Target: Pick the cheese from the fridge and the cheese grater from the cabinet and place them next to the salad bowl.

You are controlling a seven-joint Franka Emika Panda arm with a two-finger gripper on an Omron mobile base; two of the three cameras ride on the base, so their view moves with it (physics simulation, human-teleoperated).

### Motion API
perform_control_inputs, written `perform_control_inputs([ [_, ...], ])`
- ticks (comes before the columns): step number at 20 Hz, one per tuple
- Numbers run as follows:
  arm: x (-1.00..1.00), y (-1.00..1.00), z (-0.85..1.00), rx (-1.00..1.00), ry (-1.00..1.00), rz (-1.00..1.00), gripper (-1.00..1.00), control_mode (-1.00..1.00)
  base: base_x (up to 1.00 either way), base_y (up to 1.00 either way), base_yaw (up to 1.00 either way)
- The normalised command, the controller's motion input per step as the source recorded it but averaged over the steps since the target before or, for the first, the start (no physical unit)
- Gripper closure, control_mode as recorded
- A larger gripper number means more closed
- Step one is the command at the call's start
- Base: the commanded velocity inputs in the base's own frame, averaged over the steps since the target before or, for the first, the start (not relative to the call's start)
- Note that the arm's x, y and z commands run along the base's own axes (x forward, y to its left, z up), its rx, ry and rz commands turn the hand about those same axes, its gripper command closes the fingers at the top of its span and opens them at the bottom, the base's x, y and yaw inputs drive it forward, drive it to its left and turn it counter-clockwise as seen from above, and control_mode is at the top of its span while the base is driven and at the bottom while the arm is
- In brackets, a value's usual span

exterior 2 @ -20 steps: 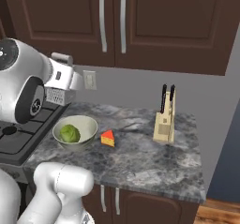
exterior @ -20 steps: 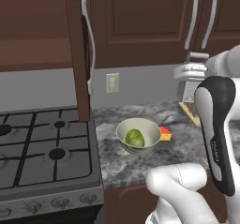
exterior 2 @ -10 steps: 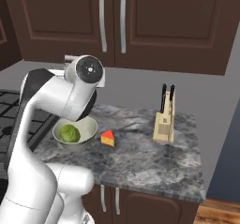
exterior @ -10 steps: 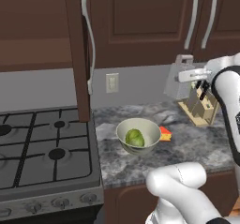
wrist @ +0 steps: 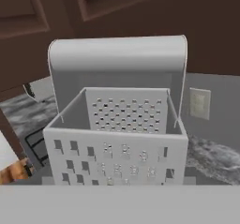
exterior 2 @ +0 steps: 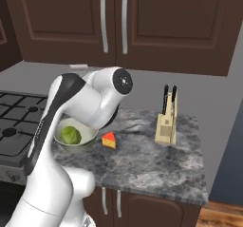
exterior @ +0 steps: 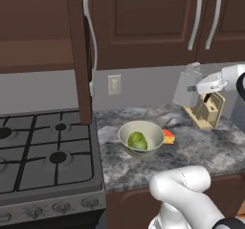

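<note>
Cheese grater [exterior: 187, 85] was seen held in the air above the right part of the table [exterior: 201, 149], carried at the end of the white arm; the pincer [exterior: 197, 87] was pinching it, jaws set wide across its body. In the hand view the cheese grater [wrist: 117, 124] was seen from close up, loop handle uppermost and perforated sides facing the camera. Salad bowl [exterior: 141, 138] with the lettuce head was recorded on the table beside the stove [exterior: 45, 154]. Cheese [exterior: 168, 136] was noted on the table just beside the bowl, on its right. Knife block [exterior: 206, 109] was observed upright behind the grater. Cabinet [exterior: 143, 22] doors above were recorded, one door [exterior: 79, 51] standing open at the left.
</note>
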Motion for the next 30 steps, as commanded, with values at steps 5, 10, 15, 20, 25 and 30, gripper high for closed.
perform_control_inputs([
  [5,0.00,-0.02,-0.66,-0.06,0.01,0.00,1.00,-1.00,0.00,0.00,0.00],
  [10,0.00,-0.04,-0.62,-0.09,0.00,0.00,1.00,-1.00,0.00,0.00,0.00],
  [15,0.00,-0.10,-0.68,-0.06,0.00,0.00,1.00,-1.00,0.00,0.00,0.00],
  [20,0.10,-0.14,-0.73,-0.01,0.00,0.00,1.00,-1.00,0.00,0.00,0.00],
  [25,0.26,-0.13,-0.71,0.00,0.00,0.00,1.00,-1.00,0.00,0.00,0.00],
  [30,0.31,-0.15,-0.56,0.00,0.00,0.00,1.00,-1.00,0.00,0.00,0.00],
])
